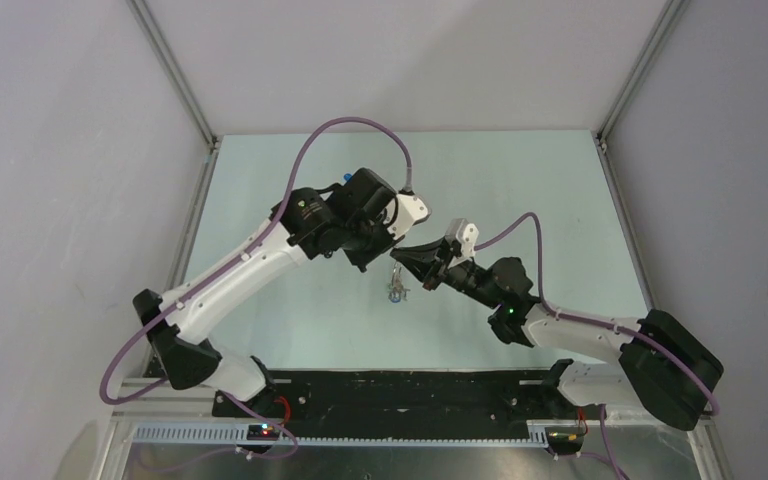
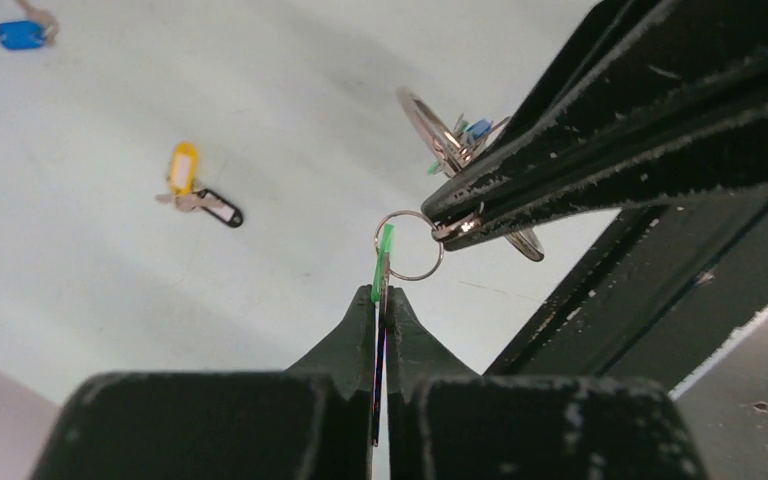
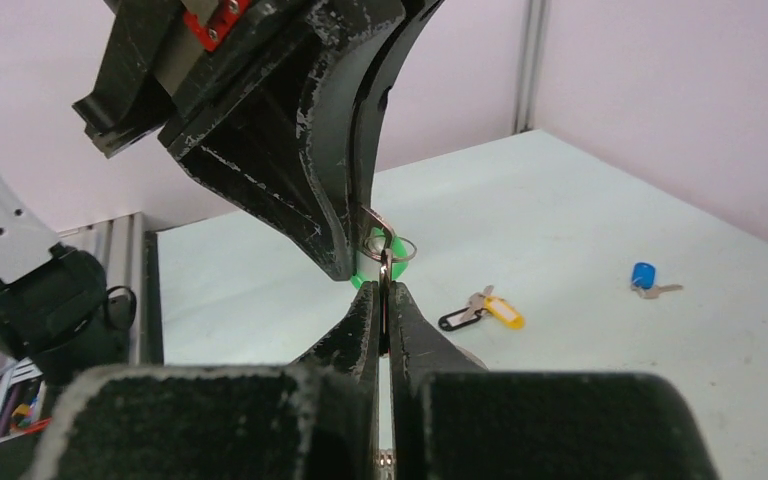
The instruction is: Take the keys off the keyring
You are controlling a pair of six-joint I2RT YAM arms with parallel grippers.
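- Green plastic head of one key [image 2: 380,272] sits pinched between the fingertips of the left gripper [image 2: 382,300], whose jaws are pressed together on it with the head poking out past the tips
- Through that green key runs a small loop [image 2: 415,278] of thin silver wire, standing open just beyond the left fingertips
- The right gripper [image 3: 385,292] comes in from the opposite side; its jaws are closed tight on the far edge of the small loop, so the two grippers meet almost tip to tip
- Behind the right gripper's fingers the larger keyring [image 2: 425,125] hangs tilted, joined to the small loop at the pinch; part of it is hidden by the black finger
- A cluster of remaining keys [image 2: 472,130], blue and green heads showing, hangs on the keyring close against the right finger
- From the top camera both arms reach to the middle of the pale table [image 1: 520,180], and the bunch dangles just below where the tips meet
- In the right wrist view, the held key and loop are up off the table surface
- A loose blue key [image 2: 20,35] lies flat on the table, well apart from the grippers
- The yellow-and-black tagged piece [image 2: 183,168] lies on the table too, between the blue key and the grippers, touching neither
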